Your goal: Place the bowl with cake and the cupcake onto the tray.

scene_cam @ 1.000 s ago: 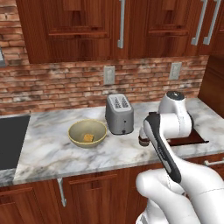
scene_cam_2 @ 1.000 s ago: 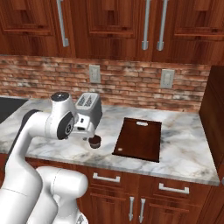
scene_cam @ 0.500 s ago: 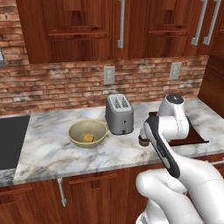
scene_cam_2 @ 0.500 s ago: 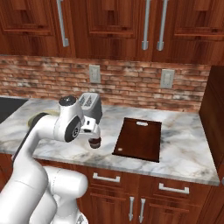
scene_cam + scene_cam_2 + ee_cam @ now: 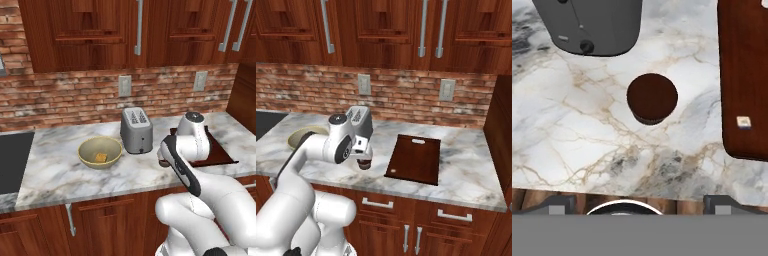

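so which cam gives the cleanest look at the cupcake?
Hand view: the cupcake sits in plain sight from above, on the marble between the toaster and the tray, untouched. In the right base view it's partly hidden under the hand. The left base view shows just a dark sliver beside the arm.

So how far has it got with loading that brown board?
Nothing is on the tray yet; it lies bare on the counter. In hand: the open claw hangs above the cupcake, which sits on the marble between the toaster and the tray, not gripped. Left: lift the cupcake across, then fetch the bowl with the cake inside, left of the toaster.
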Controlling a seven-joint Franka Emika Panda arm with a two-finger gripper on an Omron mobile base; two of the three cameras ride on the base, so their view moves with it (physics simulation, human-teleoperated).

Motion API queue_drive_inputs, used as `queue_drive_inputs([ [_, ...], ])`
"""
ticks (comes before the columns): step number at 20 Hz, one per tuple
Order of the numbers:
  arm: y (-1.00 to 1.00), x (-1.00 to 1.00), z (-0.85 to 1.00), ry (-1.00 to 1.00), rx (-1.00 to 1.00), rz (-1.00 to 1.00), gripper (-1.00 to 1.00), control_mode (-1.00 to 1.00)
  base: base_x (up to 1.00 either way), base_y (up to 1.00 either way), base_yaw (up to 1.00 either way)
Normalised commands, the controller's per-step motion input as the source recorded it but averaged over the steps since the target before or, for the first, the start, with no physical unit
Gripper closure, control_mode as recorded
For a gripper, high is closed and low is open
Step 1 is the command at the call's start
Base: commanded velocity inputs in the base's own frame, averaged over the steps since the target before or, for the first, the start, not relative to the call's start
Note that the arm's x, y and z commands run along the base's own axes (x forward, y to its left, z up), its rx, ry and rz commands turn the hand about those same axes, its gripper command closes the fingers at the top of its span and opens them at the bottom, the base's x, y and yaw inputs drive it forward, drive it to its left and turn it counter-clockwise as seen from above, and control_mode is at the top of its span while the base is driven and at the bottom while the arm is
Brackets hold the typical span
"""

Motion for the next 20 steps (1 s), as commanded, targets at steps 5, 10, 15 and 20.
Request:
queue_drive_inputs([
  [5,-0.02,0.13,-0.28,0.0,0.0,0.0,-1.0,-1.0,0.0,0.0,0.0],
  [10,-0.01,0.09,-0.24,0.0,0.0,0.0,-1.0,-1.0,0.0,0.0,0.0],
  [15,-0.02,0.11,-0.17,0.0,0.0,0.0,-1.0,-1.0,0.0,0.0,0.0],
  [20,-0.03,0.22,-0.11,0.0,0.0,0.0,-1.0,-1.0,0.0,0.0,0.0],
])
